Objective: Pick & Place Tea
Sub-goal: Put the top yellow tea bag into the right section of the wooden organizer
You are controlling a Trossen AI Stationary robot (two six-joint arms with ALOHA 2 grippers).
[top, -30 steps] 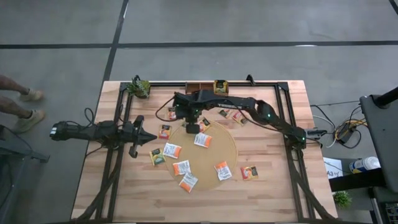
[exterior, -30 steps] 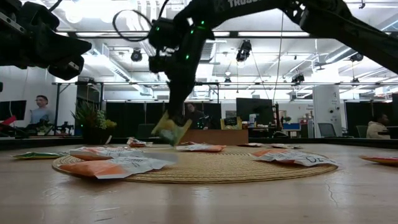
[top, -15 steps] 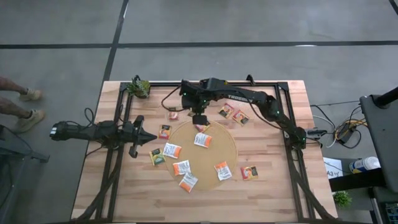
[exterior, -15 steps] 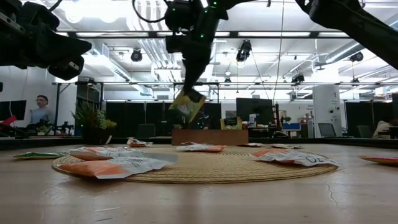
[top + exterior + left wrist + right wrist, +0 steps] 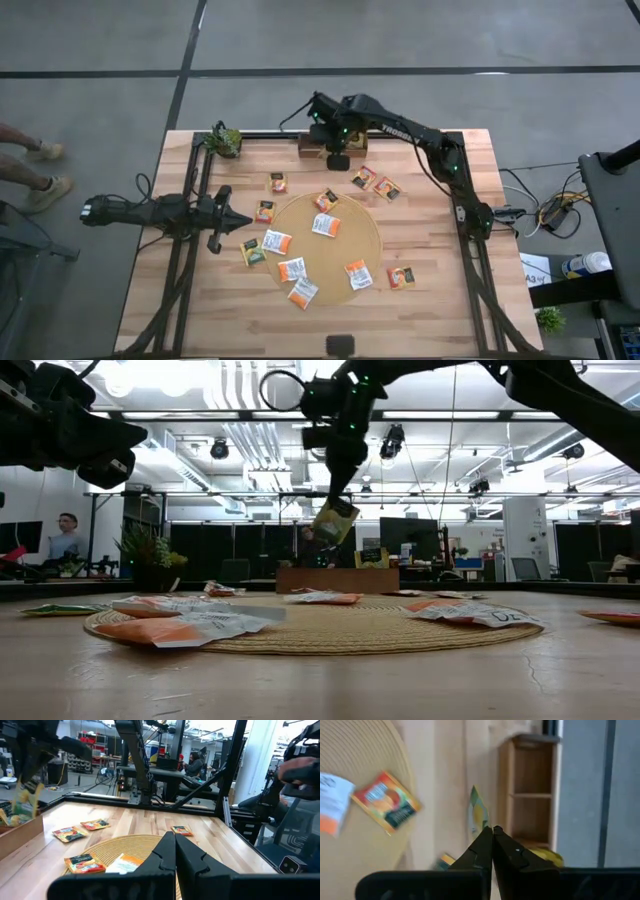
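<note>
I had the right gripper up at the far edge of the table, pinched shut on a green-and-yellow sachet that hung from the fingertips by one edge, well above the wood. In the right wrist view the sachet showed edge-on, dangling just short of the wooden compartment tray, which already seemed to hold something yellow in one compartment. My read was that I was on the carry, nearly over the tray, with the drop not yet made.

The left gripper sat closed and empty, parked near the left edge of the table beside the round mat.

The rest of the tea lay scattered: several orange and white sachets on the mat, and others on bare wood near the far edge and toward the right side.

These packets looked featherlight, thin and floppy, likely slick-faced. I judged an edge or corner pinch was the only sensible hold, since they lay flat. The risk was one swinging or slipping mid-carry.
</note>
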